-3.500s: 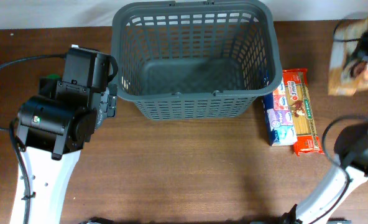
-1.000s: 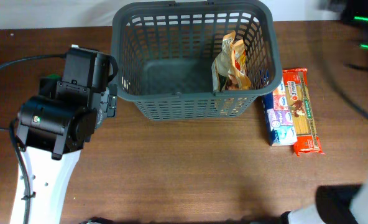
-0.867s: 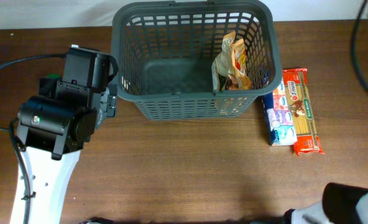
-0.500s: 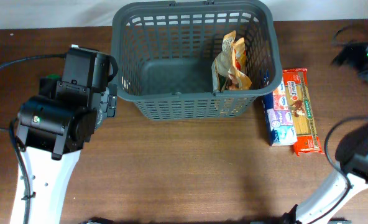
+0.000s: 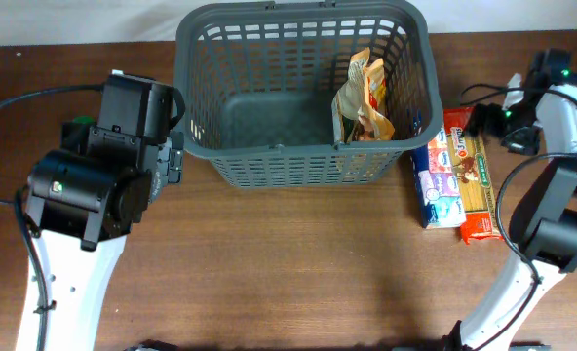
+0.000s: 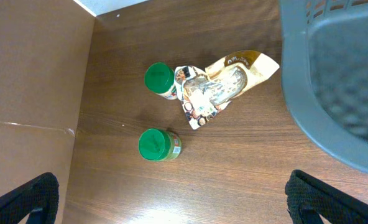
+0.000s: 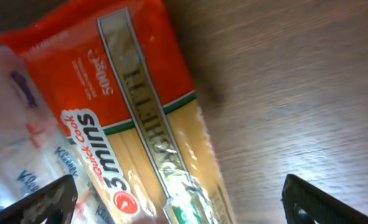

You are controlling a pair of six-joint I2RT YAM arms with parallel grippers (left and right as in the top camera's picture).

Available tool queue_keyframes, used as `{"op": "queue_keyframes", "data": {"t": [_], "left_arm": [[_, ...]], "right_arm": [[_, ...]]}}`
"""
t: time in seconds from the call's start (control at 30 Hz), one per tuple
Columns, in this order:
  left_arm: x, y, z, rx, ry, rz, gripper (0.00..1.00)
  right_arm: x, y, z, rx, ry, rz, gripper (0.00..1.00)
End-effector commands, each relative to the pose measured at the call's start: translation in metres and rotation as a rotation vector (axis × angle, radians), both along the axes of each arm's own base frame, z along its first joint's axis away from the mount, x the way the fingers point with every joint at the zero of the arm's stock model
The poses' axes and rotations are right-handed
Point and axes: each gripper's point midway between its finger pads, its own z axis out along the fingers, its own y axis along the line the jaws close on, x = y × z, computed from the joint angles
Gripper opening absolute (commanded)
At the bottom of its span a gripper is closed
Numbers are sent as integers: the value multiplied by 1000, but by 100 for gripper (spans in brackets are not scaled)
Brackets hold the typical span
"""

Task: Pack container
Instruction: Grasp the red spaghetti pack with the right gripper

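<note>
The container, a dark grey slotted basket (image 5: 196,88), stands at the table's back middle. A tan and orange snack bag (image 5: 362,97) leans upright against its right inner wall. Right of the basket lie a red spaghetti pack (image 5: 476,175) and a pale tissue pack (image 5: 437,185). My right gripper (image 5: 498,127) hovers open above the spaghetti pack's far end. In the right wrist view the spaghetti pack (image 7: 147,124) fills the space between the wide-apart fingers (image 7: 44,202), nothing gripped. My left gripper (image 6: 184,214) is open over bare table, left of the basket (image 6: 333,81).
The left wrist view shows two green-lidded jars (image 6: 159,78) (image 6: 153,144) and a crumpled snack bag (image 6: 218,87) on the table left of the basket. The bulky left arm (image 5: 103,166) covers them in the overhead view. The tissue pack (image 7: 16,143) touches the spaghetti's left side.
The right arm let the snack bag drop into the basket, swung out to the right and has come down over the spaghetti pack. The left arm has stayed still.
</note>
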Motion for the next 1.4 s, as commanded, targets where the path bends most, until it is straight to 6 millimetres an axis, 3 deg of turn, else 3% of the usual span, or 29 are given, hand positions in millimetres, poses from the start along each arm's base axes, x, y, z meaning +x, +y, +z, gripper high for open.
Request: {"op": "queue_keyframes", "data": {"t": [0.0, 0.27, 0.47, 0.57, 0.6, 0.67, 0.77, 0.83, 0.93, 1.0, 1.07, 1.1, 1.17, 1.23, 1.3, 1.37], "left_arm": [[0, 5, 3, 16, -9, 17, 99], [1, 5, 2, 16, -8, 17, 99], [1, 5, 2, 16, -8, 17, 99], [1, 5, 2, 16, -8, 17, 99], [0, 5, 3, 16, -9, 17, 99], [0, 5, 3, 16, -9, 17, 99], [0, 5, 3, 16, -9, 17, 99], [0, 5, 3, 16, -9, 17, 99], [1, 5, 2, 16, -8, 17, 99], [1, 5, 2, 16, -8, 17, 99], [1, 5, 2, 16, -8, 17, 99], [1, 5, 2, 16, -8, 17, 99], [1, 5, 2, 16, -8, 17, 99], [1, 5, 2, 16, -8, 17, 99], [1, 5, 2, 16, -8, 17, 99], [1, 5, 2, 16, -8, 17, 99]], "right_arm": [[-5, 15, -10, -6, 23, 47, 96], [-19, 50, -37, 7, 83, 123, 96], [-30, 43, -51, -55, 121, 120, 93], [-38, 34, -58, -85, 144, 107, 68], [-41, 33, -61, -82, 149, 87, 35], [-44, 28, -63, -74, 154, 19, 4], [-43, 24, -58, -49, 140, -85, 4], [-38, 19, -43, -35, 104, -109, 4], [-22, 7, 4, -45, -6, -132, 4], [-8, 0, 52, -60, -121, -141, 4], [4, -1, 111, -81, -259, -137, 4], [11, 2, 171, -101, -403, -125, 4], [11, 14, 239, -126, -562, -98, 4], [5, 28, 293, -159, -685, -56, 4], [-6, 57, 348, -195, -819, 58, 4], [-18, 96, 389, -196, -932, 239, 4]]}}
